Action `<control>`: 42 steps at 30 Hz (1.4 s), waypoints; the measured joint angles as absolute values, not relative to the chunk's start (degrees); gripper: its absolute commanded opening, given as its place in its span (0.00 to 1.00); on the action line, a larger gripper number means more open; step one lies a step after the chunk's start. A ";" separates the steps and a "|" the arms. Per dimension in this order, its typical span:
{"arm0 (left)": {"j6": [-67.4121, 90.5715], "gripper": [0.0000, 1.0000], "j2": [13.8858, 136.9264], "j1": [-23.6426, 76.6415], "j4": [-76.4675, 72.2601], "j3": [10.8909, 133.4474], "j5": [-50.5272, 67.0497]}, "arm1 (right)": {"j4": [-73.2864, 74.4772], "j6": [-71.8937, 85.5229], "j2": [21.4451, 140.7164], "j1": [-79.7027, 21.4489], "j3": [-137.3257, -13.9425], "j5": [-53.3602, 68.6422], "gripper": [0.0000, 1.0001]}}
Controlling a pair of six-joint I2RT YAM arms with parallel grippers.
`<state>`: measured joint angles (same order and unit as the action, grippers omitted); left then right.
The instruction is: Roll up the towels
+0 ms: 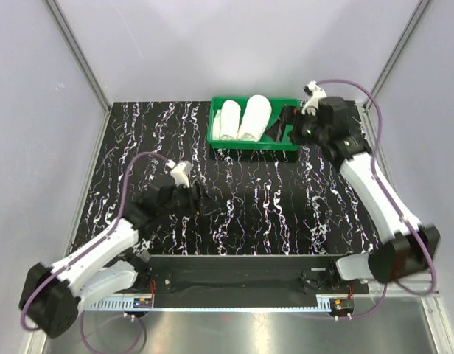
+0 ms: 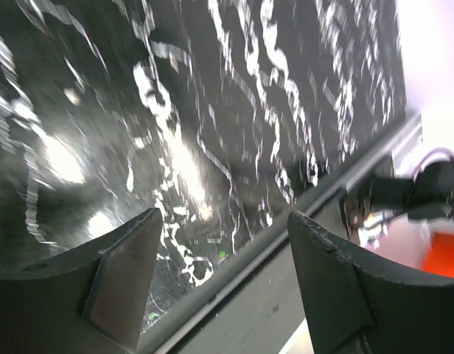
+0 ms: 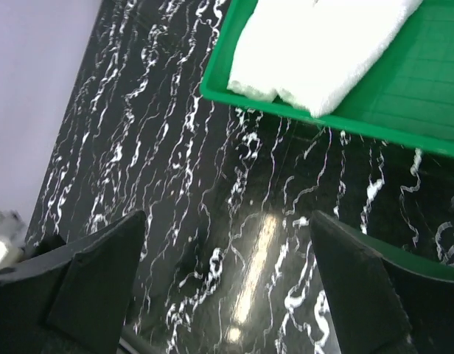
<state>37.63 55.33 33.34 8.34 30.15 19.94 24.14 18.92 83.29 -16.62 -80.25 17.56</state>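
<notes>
Three rolled white towels lie side by side in the left part of the green tray [image 1: 290, 147] at the back of the table: a thin towel, a smaller towel [image 1: 228, 122] and a thicker towel [image 1: 254, 118]. In the right wrist view the towels [image 3: 323, 44] show at the top inside the tray [image 3: 411, 88]. My right gripper [image 1: 280, 125] hovers by the tray's right part, open with nothing between its fingers [image 3: 102, 280]. My left gripper [image 1: 199, 199] is over the table's left middle, far from the tray, open and empty [image 2: 225, 221].
The black marbled table [image 1: 271, 199] carries only the tray. Metal frame posts [image 1: 79, 59] rise at the back corners. In the left wrist view the table's metal edge rail [image 2: 286, 243] runs diagonally, with the other arm's base [image 2: 426, 192] beyond it.
</notes>
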 measured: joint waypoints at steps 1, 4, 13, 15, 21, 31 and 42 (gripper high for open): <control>37.19 0.75 53.45 33.34 9.87 31.20 18.15 | 23.83 18.68 79.07 -16.64 -77.47 17.08 1.00; 36.03 0.75 47.86 33.34 12.49 33.34 11.92 | 23.86 18.63 69.91 -16.73 -71.20 16.47 1.00; 29.71 0.76 26.94 33.41 8.82 27.22 -15.20 | 23.66 22.20 51.70 -16.84 -55.83 14.13 1.00; 26.37 0.78 22.83 33.41 5.96 23.29 -21.63 | 23.29 23.18 48.66 -16.84 -53.19 13.93 1.00; 12.95 0.86 19.64 33.39 -4.71 10.61 -37.89 | 21.67 23.92 41.65 -16.84 -46.76 14.13 1.00; 3.60 0.86 45.84 23.38 -36.29 3.31 -49.34 | 19.20 26.28 39.51 -16.84 -42.65 14.72 1.00; -2.74 0.96 75.29 10.61 -64.88 3.27 -36.07 | 18.09 26.37 39.05 -16.84 -41.17 17.21 1.00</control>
<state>-2.74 75.29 10.61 -64.88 3.27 -36.07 18.09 26.37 39.05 -16.84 -41.17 17.21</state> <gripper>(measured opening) 0.839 0.993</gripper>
